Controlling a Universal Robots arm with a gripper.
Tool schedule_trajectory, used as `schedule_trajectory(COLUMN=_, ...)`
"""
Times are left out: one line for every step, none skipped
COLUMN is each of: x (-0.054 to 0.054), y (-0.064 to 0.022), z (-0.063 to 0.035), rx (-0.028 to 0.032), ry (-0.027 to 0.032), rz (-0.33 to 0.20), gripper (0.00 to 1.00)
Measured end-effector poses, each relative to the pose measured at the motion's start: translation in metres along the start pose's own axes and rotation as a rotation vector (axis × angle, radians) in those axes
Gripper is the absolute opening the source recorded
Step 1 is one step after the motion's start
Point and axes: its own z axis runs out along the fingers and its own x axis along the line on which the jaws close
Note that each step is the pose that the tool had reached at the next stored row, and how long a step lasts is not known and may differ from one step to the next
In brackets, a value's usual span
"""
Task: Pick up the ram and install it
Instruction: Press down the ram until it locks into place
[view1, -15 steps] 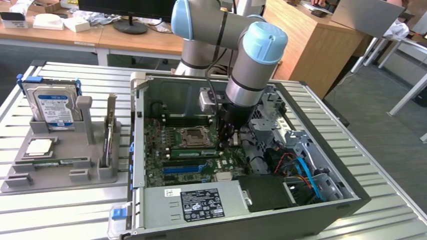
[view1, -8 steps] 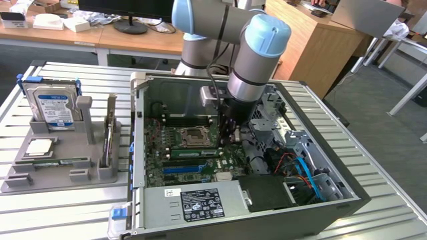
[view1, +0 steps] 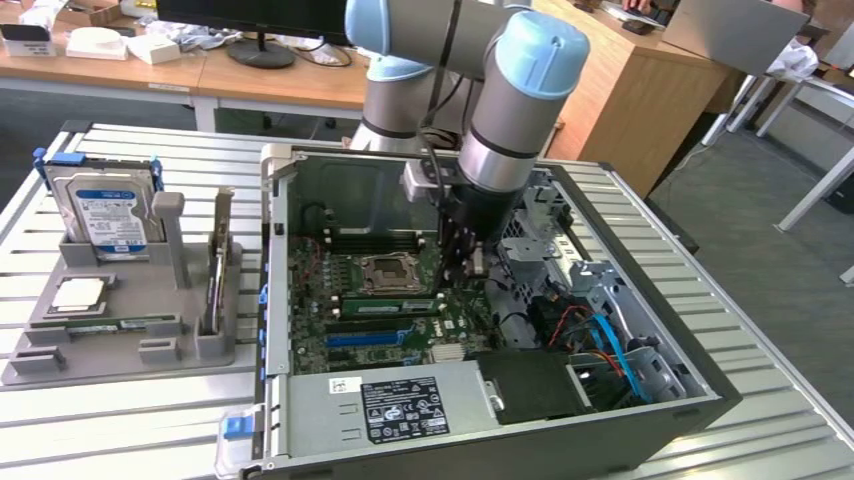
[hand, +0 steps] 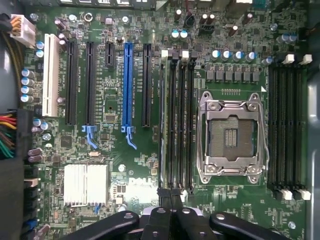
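In the exterior view, the robot arm (view1: 514, 110) is reaching down into the open computer case (view1: 467, 330), which is lying on a slatted metal table (view1: 747, 300). The gripper (view1: 461, 262) is hanging just above the motherboard (view1: 387, 310), beside the empty processor socket (view1: 390, 272) on the exterior view's right. One ram (view1: 390, 305) is sitting seated in a slot just in front of that socket, close under the gripper. On the exterior view's left, a grey holder (view1: 127, 320) is carrying a hard drive (view1: 107, 215) standing upright, a processor chip (view1: 78, 293) lying flat, and what is probably the second ram stick (view1: 218, 265) standing on edge in its groove; the angle is making that hard to confirm.

In the wrist view, the gripper (hand: 171, 207) is showing its fingers pressed together with nothing between them, poised at the end of the memory slots (hand: 180, 120). The ram (hand: 163, 120) is standing in the outermost slot of that bank, farthest from the socket (hand: 231, 135). The blue expansion slot (hand: 128, 87) is lying parallel, well apart.
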Motion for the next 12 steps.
schedule_trajectory(x=-0.0001, y=0.0000, z=-0.0015, rx=0.0000, ry=0.0000, rz=0.000, gripper=0.10)
schedule_trajectory(x=-0.0001, y=0.0001, z=-0.0030, rx=0.0000, ry=-0.0001, rz=0.000, gripper=0.10)
schedule_trajectory(x=-0.0002, y=0.0001, z=-0.0041, rx=0.0000, ry=-0.0001, rz=0.000, gripper=0.10)
schedule_trajectory(x=-0.0002, y=0.0001, z=-0.0047, rx=0.0000, ry=0.0000, rz=0.000, gripper=0.10)
schedule_trajectory(x=-0.0002, y=0.0001, z=-0.0047, rx=0.0001, ry=-0.0002, rz=0.000, gripper=0.10)
schedule_trajectory(x=-0.0002, y=0.0001, z=-0.0047, rx=0.0000, ry=-0.0003, rz=0.000, gripper=0.10)
schedule_trajectory(x=-0.0002, y=0.0001, z=-0.0047, rx=0.0000, ry=-0.0002, rz=0.000, gripper=0.10)
schedule_trajectory(x=-0.0002, y=0.0001, z=-0.0048, rx=0.0000, ry=-0.0001, rz=0.000, gripper=0.10)
schedule_trajectory(x=-0.0002, y=0.0002, z=-0.0048, rx=0.0000, ry=0.0000, rz=0.000, gripper=0.10)
schedule_trajectory(x=-0.0002, y=0.0008, z=-0.0048, rx=-0.0001, ry=-0.0001, rz=0.000, gripper=0.10)
schedule_trajectory(x=-0.0001, y=0.0023, z=-0.0048, rx=-0.0001, ry=0.0000, rz=0.000, gripper=0.10)
schedule_trajectory(x=-0.0001, y=0.0041, z=-0.0048, rx=0.0000, ry=0.0001, rz=0.000, gripper=0.10)
